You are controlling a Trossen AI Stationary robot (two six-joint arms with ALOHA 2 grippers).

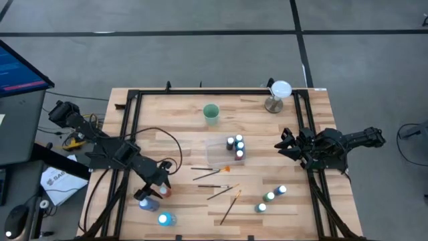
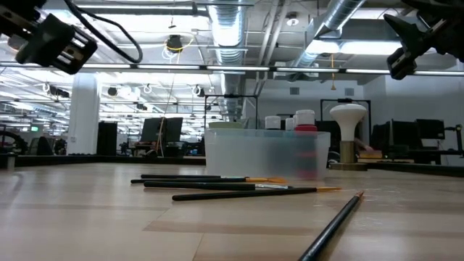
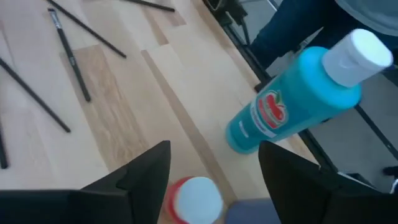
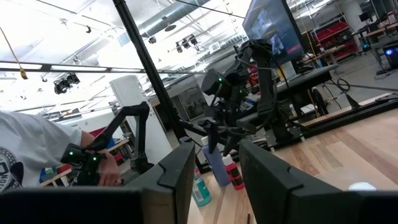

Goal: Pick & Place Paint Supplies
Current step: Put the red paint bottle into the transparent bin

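Left gripper (image 1: 155, 189) jaws apart, low; right gripper (image 1: 286, 145) raised.

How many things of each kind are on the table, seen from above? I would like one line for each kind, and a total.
Paint bottles: 10 (the 4 in the tray are hard to separate)
Paintbrushes: 5
Green cup: 1
Clear tray: 1
White-topped stand: 1
Total: 18

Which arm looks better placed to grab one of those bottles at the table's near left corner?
The left. Its tool hangs open right over the red bottle, with the blue bottle beside it. The right tool waits across the table.
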